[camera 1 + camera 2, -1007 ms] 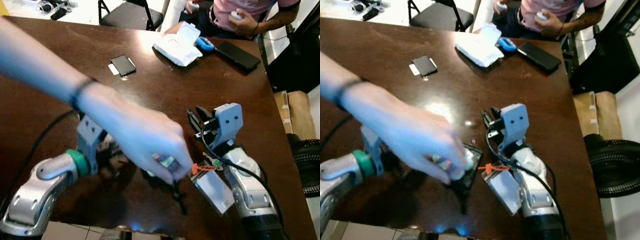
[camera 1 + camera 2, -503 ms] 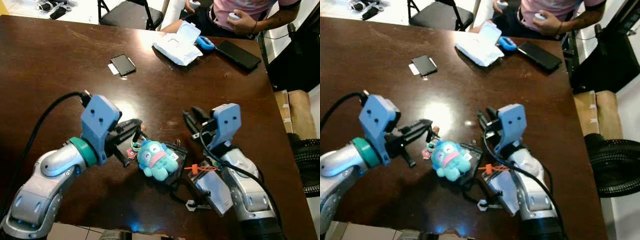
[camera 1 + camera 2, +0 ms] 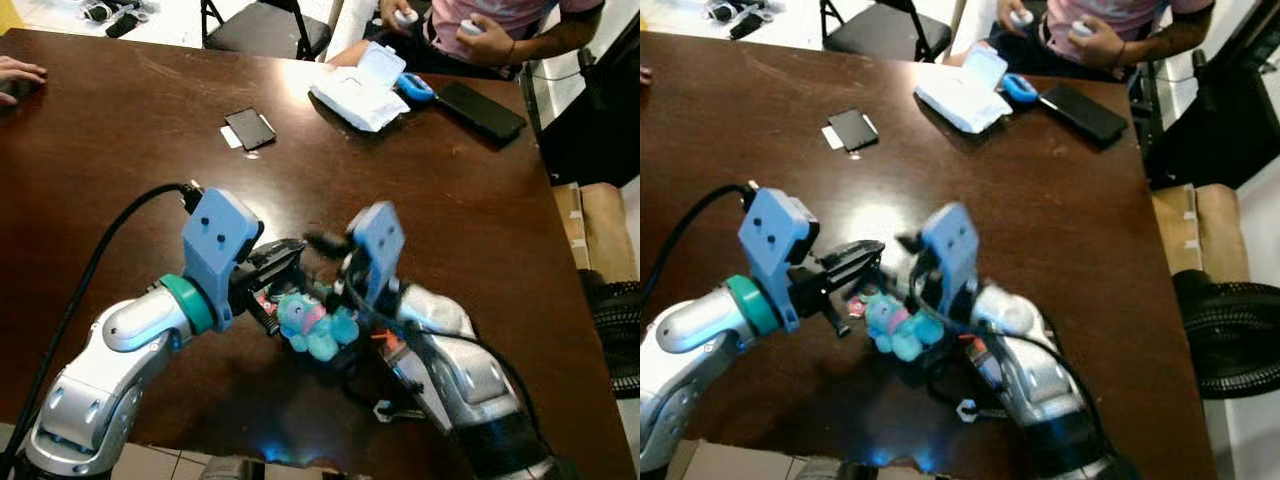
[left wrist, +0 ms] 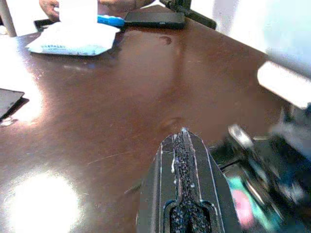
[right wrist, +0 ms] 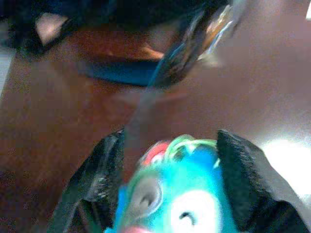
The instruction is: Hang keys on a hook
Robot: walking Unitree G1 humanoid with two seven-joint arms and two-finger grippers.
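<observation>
Early going, I'd say — the keys, bunched with a blue plush charm (image 3: pixel 312 324), lie on the dark surface (image 3: pixel 120 150) between both arms, nothing hung. The right pincer (image 5: pixel 165 194) is spread wide with the plush between its fingers, not clenched. The left pincer (image 4: pixel 183 141) is pressed closed, empty, just beside the bunch. No hook that I can spot — and the keys themselves blur into tangle.

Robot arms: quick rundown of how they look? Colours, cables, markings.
Both arms are silver with rounded shells. Left arm has a teal-green wrist ring and a thick black cable looping off it. Each wrist carries a blue-grey camera block with two small holes. Left gripper and right gripper have long black textured fingers.
</observation>
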